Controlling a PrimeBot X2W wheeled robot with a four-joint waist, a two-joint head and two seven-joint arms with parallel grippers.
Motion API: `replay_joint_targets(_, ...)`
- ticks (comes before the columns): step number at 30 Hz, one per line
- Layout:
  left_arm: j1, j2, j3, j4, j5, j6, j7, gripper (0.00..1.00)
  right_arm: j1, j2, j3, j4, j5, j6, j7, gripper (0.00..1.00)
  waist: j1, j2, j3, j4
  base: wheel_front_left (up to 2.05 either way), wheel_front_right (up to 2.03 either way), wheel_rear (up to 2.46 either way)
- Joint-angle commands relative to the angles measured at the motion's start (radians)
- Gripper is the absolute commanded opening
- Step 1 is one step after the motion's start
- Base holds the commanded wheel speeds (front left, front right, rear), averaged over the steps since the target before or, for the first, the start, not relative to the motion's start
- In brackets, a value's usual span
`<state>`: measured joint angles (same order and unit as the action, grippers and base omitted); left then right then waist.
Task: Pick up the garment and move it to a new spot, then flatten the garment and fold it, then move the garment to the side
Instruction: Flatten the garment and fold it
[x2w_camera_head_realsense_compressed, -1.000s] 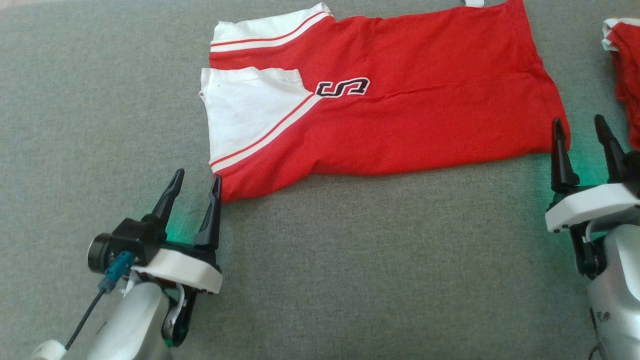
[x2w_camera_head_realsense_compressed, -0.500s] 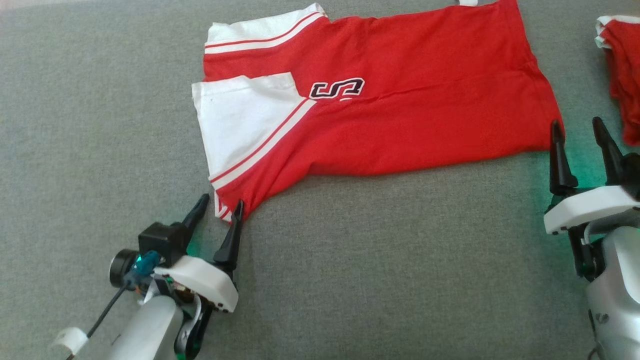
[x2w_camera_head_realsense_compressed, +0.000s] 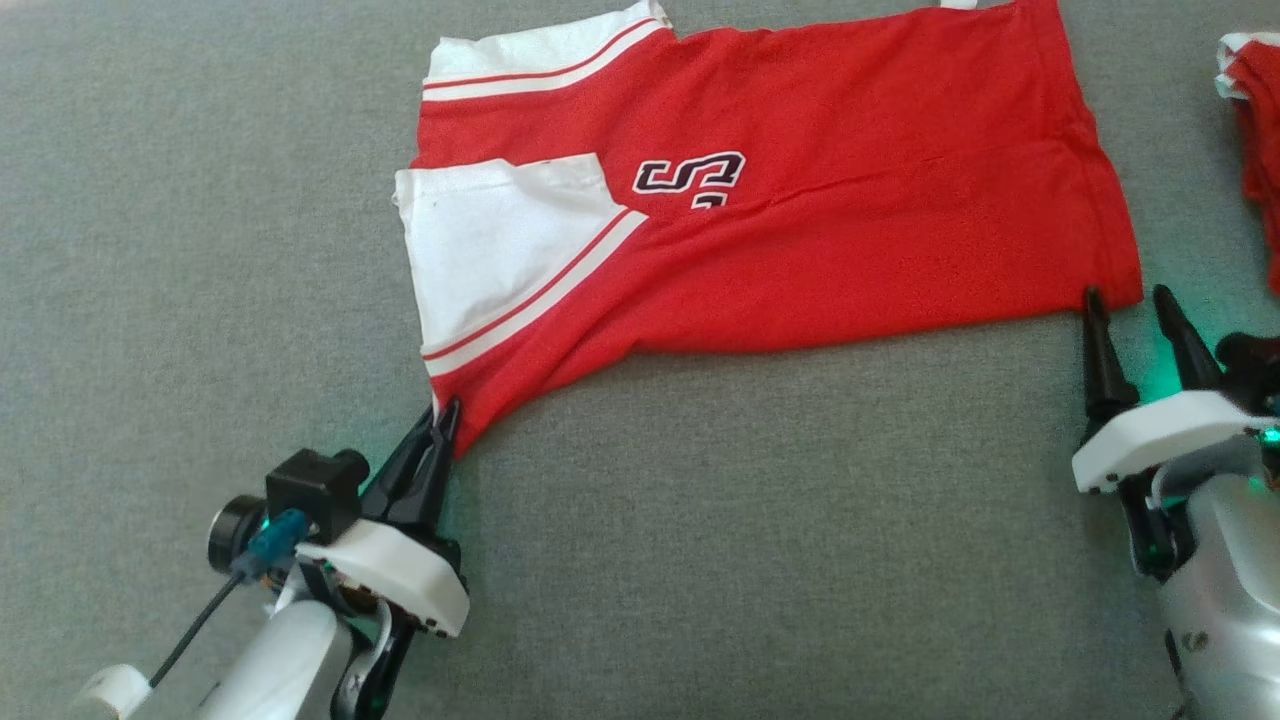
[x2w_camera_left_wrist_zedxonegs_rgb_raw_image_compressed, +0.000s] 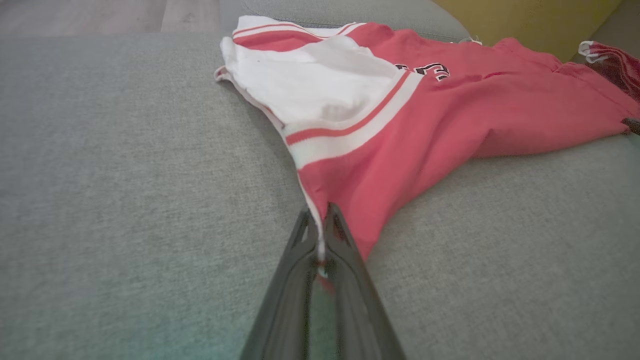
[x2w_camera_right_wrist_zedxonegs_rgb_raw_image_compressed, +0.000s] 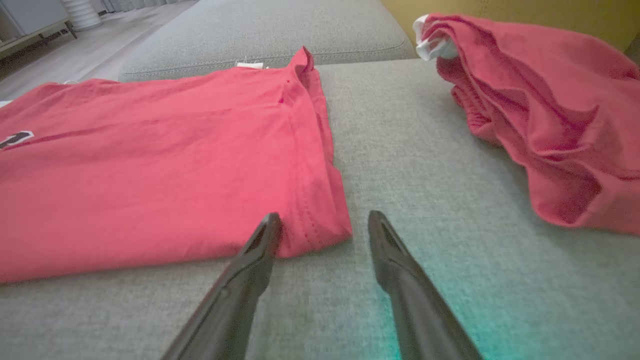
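Note:
A red garment (x2w_camera_head_realsense_compressed: 800, 200) with white striped sleeves and a black-and-white emblem lies spread on the grey cushion (x2w_camera_head_realsense_compressed: 700, 550). My left gripper (x2w_camera_head_realsense_compressed: 438, 420) is shut on its near left corner; in the left wrist view the cloth (x2w_camera_left_wrist_zedxonegs_rgb_raw_image_compressed: 390, 140) is pinched between the tips of the left gripper (x2w_camera_left_wrist_zedxonegs_rgb_raw_image_compressed: 320, 222). My right gripper (x2w_camera_head_realsense_compressed: 1128, 300) is open at the garment's near right corner. In the right wrist view that corner (x2w_camera_right_wrist_zedxonegs_rgb_raw_image_compressed: 315, 235) lies between the tips of the right gripper (x2w_camera_right_wrist_zedxonegs_rgb_raw_image_compressed: 324, 222), untouched.
A second red garment (x2w_camera_head_realsense_compressed: 1255, 150) lies crumpled at the right edge, seen as a heap (x2w_camera_right_wrist_zedxonegs_rgb_raw_image_compressed: 540, 115) in the right wrist view. A yellow wall (x2w_camera_left_wrist_zedxonegs_rgb_raw_image_compressed: 525, 20) rises behind the cushion. Bare grey cushion stretches along the near side and to the left.
My left gripper has closed on the garment's near left corner, drawing it to a point. My right gripper has slid down to the near right corner, still open.

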<state>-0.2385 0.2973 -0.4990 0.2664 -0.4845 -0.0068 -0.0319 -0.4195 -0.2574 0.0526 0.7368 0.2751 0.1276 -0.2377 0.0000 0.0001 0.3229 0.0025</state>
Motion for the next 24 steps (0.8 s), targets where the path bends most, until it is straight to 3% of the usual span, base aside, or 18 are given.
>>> replay_joint_targets(1, -0.009, 0.03, 0.04, -0.032, -0.001, 0.009, -0.008, 0.0, -0.025, -0.022, 0.024, -0.02, 0.009, 0.003, -0.005, 0.4, 0.0, -0.0001, 0.001, 0.0, 0.0, 0.0, 0.0)
replay_joint_targets(2, -0.009, 0.032, 0.042, -0.036, -0.002, 0.011, -0.009, 0.0, -0.031, -0.028, 0.035, -0.013, 0.02, 0.003, -0.006, 0.0, 0.0, -0.0001, 0.001, 0.0, 0.0, 0.0, 0.0)
replay_joint_targets(12, 0.001, 0.044, 0.058, -0.054, -0.028, 0.01, -0.021, 0.0, -0.029, -0.075, 0.127, 0.012, 0.114, 0.003, -0.018, 0.0, 0.0, -0.0001, -0.024, 0.0, 0.0, 0.0, 0.0)
replay_joint_targets(24, 0.148, 0.07, 0.079, -0.146, -0.151, -0.01, 0.043, 0.0, 0.204, -0.198, 0.16, -0.155, 0.18, 0.003, -0.023, 0.0, 0.0, -0.0001, -0.08, -0.034, 0.0, 0.0, 0.0)
